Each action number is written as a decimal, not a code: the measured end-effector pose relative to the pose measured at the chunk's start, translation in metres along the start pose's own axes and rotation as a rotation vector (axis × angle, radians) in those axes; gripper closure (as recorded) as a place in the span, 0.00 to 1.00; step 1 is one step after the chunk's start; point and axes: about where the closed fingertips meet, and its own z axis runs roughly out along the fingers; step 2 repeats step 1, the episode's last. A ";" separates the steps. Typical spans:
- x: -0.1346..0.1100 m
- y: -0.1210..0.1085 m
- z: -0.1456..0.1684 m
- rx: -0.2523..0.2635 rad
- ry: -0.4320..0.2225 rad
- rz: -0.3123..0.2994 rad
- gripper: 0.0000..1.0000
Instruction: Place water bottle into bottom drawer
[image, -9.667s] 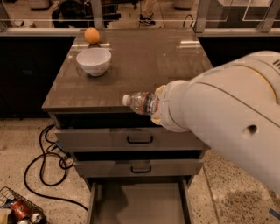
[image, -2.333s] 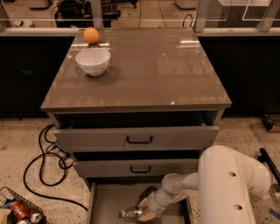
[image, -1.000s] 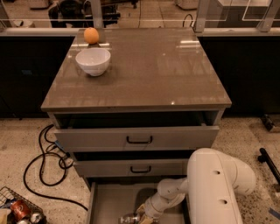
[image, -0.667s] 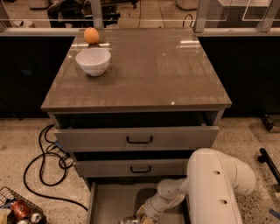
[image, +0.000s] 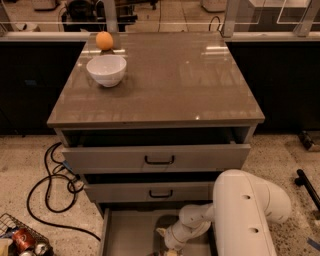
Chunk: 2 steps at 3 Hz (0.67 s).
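The bottom drawer (image: 129, 229) is pulled out under the two upper drawers, and its flat grey floor shows. My white arm reaches down into it from the right. My gripper (image: 167, 243) is low over the drawer floor, at the bottom edge of the view. The water bottle (image: 161, 252) shows only as a small clear sliver at that edge, right at the gripper. The open gripper no longer holds it.
The top drawer (image: 159, 158) and the middle drawer (image: 160, 192) with black handles stand slightly open above. A white bowl (image: 106, 69) and an orange (image: 104, 40) sit on the cabinet top. Black cables (image: 52, 190) and a basket of cans (image: 22, 240) lie on the floor at left.
The arm carried the bottle from cabinet-top height down into the bottom drawer. The gripper has since opened.
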 end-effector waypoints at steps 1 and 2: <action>0.000 0.000 0.000 0.000 0.000 0.000 0.00; 0.000 0.000 0.000 0.000 0.000 0.000 0.00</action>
